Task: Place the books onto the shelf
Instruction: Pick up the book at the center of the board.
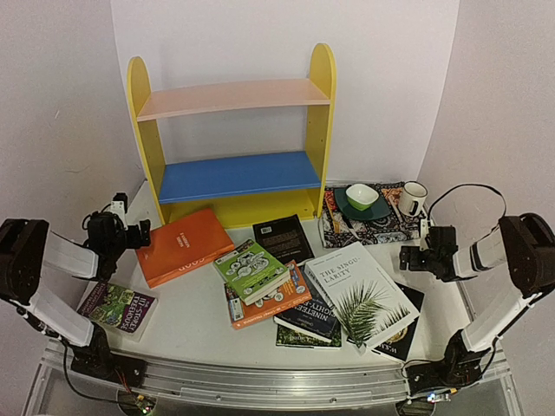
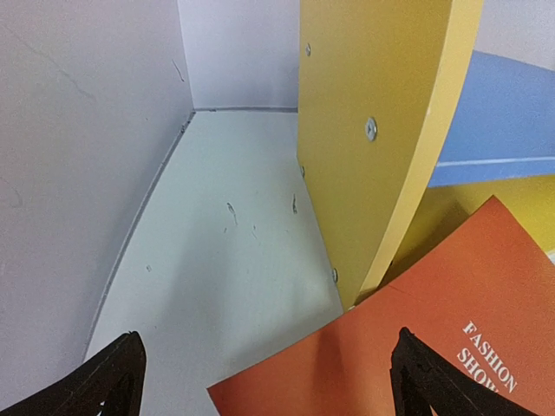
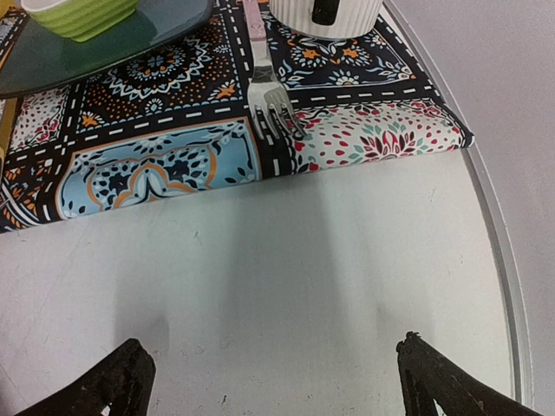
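The left gripper (image 2: pixel 267 368) hangs with its jaws spread wide and nothing between them, at the left edge of the orange book (image 1: pixel 184 245). That book lies flat on the table (image 1: pixel 199 316), and its far corner seems to touch the foot of the shelf (image 1: pixel 323 113). The right gripper (image 3: pixel 273 360) is equally wide and empty above bare table, just short of the patterned mat (image 3: pixel 156 165) that carries a fork (image 3: pixel 273 108). The other books (image 1: pixel 295 290) overlap in a loose heap in front of the shelf, and a purple book (image 1: pixel 117 305) lies apart at the left.
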